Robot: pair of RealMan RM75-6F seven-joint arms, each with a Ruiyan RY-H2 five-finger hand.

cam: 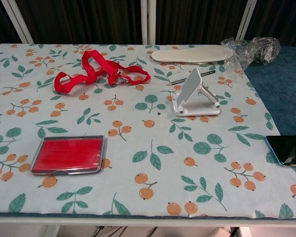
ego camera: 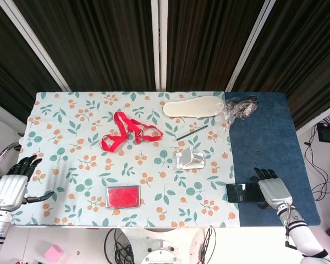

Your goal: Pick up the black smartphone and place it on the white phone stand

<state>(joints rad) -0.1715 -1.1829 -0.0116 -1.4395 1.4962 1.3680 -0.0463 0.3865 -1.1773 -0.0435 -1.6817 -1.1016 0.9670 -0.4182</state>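
The black smartphone (ego camera: 242,192) lies flat at the table's front right, across the seam between the floral cloth and the blue mat; the chest view shows its left end (cam: 288,150) at the right border. My right hand (ego camera: 271,188) lies at the phone's right end, fingers spread and pointing away from me, covering that end without gripping it. The white phone stand (ego camera: 189,158) stands upright mid-table, also visible in the chest view (cam: 195,94). My left hand (ego camera: 12,187) hovers open off the table's left edge. Neither hand shows in the chest view.
A red lanyard (ego camera: 129,132) lies back left of the stand, and a red card case (ego camera: 123,196) sits near the front edge. A white insole (ego camera: 193,106), a pen (ego camera: 191,132) and crumpled plastic wrap (ego camera: 239,107) lie at the back.
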